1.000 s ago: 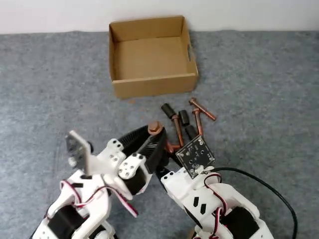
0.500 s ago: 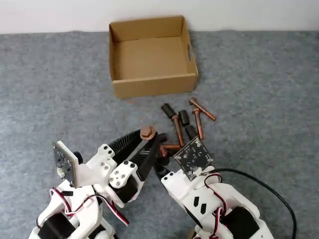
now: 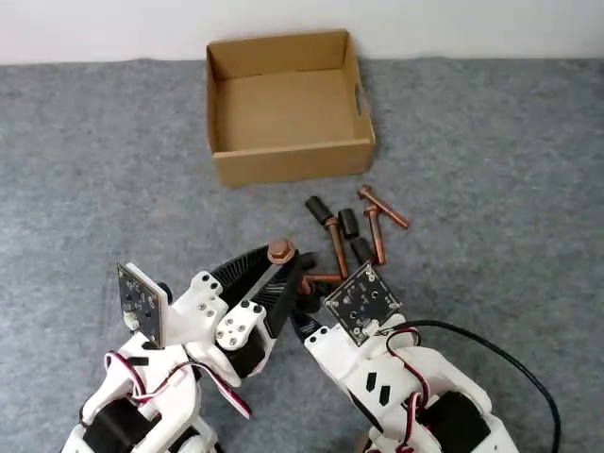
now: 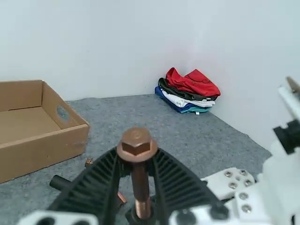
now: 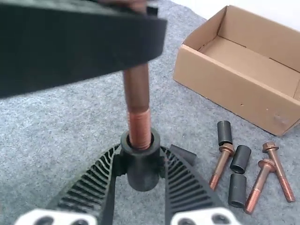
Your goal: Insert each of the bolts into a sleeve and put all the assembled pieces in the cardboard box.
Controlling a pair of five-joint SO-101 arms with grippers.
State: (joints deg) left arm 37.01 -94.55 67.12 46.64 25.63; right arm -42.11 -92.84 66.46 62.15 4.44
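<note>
Left tool (image 4: pixel 136 157): closed on the bolt (image 4: pixel 139 187). The shank is clamped just under the hex head, head up. Right tool (image 5: pixel 140 152): closed on a black sleeve (image 5: pixel 139 169), bore facing up. In the high view the two tools are brought together at lower centre of the frame, and the bolt head is seen end-on from above.

Key relation: the bolt's long axis is held upright and the sleeve sits directly beneath it, bore roughly in line with the shank. In the right wrist view the threaded end is seen entered into the sleeve mouth, with most of the shank exposed above it. Insertion is judged begun, not seated. What is called for next is judged to be a straight push along that axis, bolt down or sleeve up. Any tilt between the two axes would likely bind the thread on the rim.

Cardboard box (image 3: pixel 288 162): upper centre of the high view, open side up, no assembled piece in it yet. Loose bolts (image 3: pixel 376 236) and loose sleeves (image 3: pixel 348 223) are scattered on the grey table (image 3: pixel 510 170) just right of centre, between the box and the tools. They lie close together and none is seen assembled. The box lies beyond the tools, past the loose parts. Neither arm is judged clearly nearer to it.
</note>
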